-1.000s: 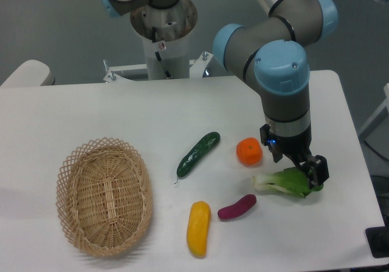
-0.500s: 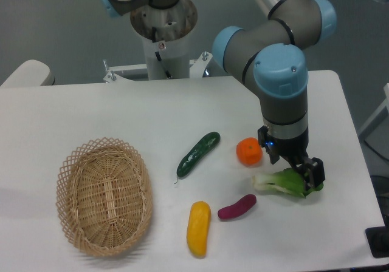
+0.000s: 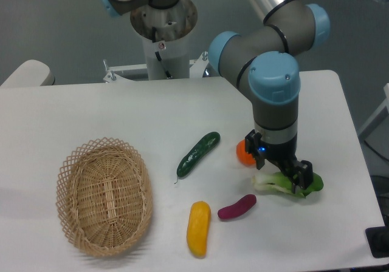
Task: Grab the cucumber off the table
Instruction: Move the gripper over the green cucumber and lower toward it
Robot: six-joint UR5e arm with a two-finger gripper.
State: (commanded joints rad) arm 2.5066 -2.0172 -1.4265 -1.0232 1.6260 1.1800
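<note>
The cucumber (image 3: 199,153) is slim, dark green and glossy, and it lies diagonally on the white table (image 3: 91,111) near the middle, its thin stem tip pointing toward the front left. Nothing touches it. My gripper (image 3: 281,166) hangs well to its right, high over the leafy bok choy (image 3: 285,183) and the orange (image 3: 242,153). Its fingers (image 3: 304,173) stand apart and hold nothing. The wrist hides part of the orange.
A woven wicker basket (image 3: 104,195) sits at the front left. A yellow vegetable (image 3: 199,227) and a small purple piece (image 3: 237,207) lie in front of the cucumber. The arm's base post (image 3: 163,35) rises behind the table's far edge.
The arm has shifted left, toward the cucumber, and now covers the orange's right side. The cucumber and the other items have not moved.
</note>
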